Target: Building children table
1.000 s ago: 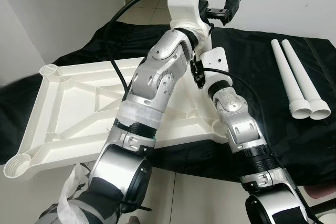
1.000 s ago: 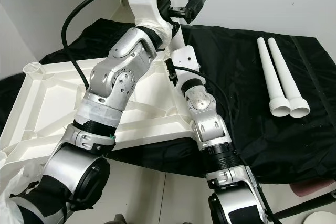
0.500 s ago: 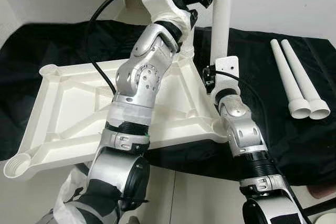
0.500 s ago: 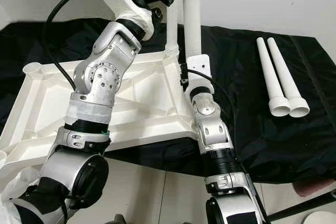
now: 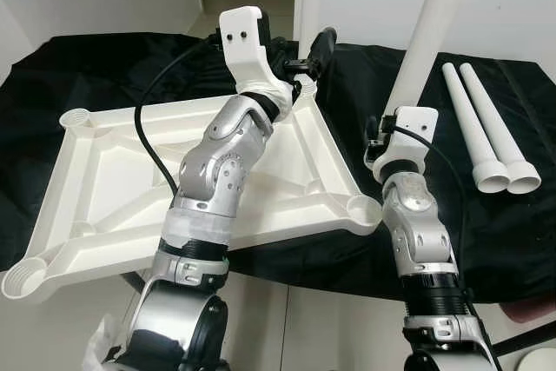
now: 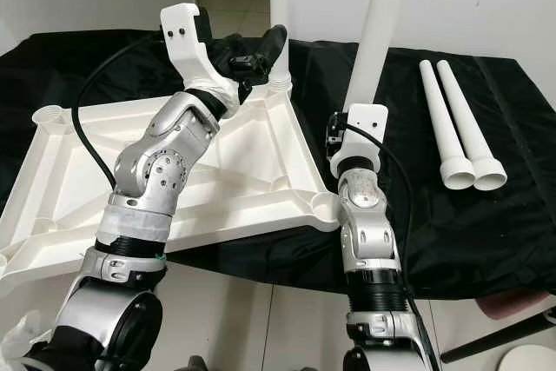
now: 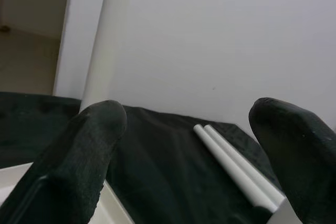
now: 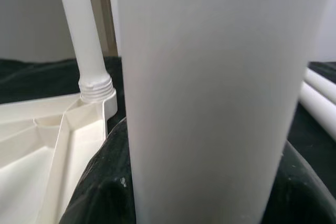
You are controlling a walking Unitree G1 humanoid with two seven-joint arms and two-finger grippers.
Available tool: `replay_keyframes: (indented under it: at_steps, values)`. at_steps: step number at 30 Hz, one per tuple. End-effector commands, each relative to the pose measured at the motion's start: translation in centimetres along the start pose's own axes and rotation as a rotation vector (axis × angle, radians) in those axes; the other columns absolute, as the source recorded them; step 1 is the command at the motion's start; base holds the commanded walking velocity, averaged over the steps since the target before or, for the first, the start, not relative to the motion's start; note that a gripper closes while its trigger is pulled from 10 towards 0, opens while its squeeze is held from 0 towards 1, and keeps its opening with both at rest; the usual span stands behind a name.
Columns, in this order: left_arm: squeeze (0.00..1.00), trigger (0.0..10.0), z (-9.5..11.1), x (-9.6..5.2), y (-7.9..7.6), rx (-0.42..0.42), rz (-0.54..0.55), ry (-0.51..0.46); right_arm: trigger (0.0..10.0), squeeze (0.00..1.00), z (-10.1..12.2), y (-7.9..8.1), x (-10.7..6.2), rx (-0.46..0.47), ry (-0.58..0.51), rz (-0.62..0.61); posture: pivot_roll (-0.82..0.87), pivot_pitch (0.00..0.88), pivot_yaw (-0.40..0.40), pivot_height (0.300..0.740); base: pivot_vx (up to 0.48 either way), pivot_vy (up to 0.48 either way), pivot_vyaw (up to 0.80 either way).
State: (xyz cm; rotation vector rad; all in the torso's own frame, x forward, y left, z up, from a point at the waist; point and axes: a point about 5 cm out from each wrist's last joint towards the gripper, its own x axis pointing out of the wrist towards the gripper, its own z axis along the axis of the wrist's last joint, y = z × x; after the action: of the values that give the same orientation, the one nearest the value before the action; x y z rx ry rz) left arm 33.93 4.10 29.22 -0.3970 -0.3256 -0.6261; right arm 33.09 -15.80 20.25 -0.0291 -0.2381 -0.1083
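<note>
A white tabletop [image 5: 113, 180] lies underside up on a black cloth. One white leg [image 6: 279, 6] stands upright in its far right corner socket. My left gripper [image 6: 268, 48] hovers open right beside that leg, with nothing between its fingers [image 7: 79, 156]. My right gripper [image 8: 205, 192] is shut on a second white leg [image 5: 427, 32]. It holds that leg upright and slightly tilted, above the cloth just right of the tabletop's near right socket [image 5: 363, 208]. The leg's lower end is hidden behind the white wrist mount [image 5: 407, 132].
Two more white legs [image 5: 488, 128] lie side by side on the black cloth [image 5: 469, 232] at the right. The cloth-covered table ends near me, with tiled floor [image 5: 295, 319] below. A white wall and a doorway lie behind.
The right gripper has carried its leg to the right, away from the corner socket. The left gripper has come down from high on the standing leg. The view has barely shifted.
</note>
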Motion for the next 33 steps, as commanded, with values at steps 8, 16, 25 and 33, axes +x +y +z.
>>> replay_keyframes:
  at_steps: [8, 16, 25, 33]
  values:
    - [0.0, 10.0, -5.1, -4.2, 4.0, 0.165, 0.123, 0.137, 10.0, 0.0, -1.4, -2.9, -3.4, 0.021, -0.085, -0.027, -0.12, 0.0, 0.036, 0.74, 0.0, 0.0, 0.0]
    - [0.0, 10.0, -7.7, -7.3, 8.2, 0.25, 0.292, 0.225, 10.0, 0.0, -4.3, -3.9, -5.6, 0.024, -0.024, -0.038, -0.15, 0.0, 0.04, 0.74, 0.0, 0.0, 0.0]
    - [0.0, 10.0, -8.0, -7.3, 7.5, 0.267, 0.268, 0.222, 10.0, 0.0, -4.2, -4.7, -5.7, 0.016, -0.042, -0.045, -0.14, 0.0, 0.04, 0.74, 0.0, 0.0, 0.0]
    - [0.0, 10.0, -8.0, -7.4, 7.8, 0.276, 0.27, 0.21, 10.0, 0.0, -4.3, -4.7, -5.5, 0.012, -0.046, -0.041, -0.13, 0.0, 0.043, 0.74, 0.0, 0.0, 0.0]
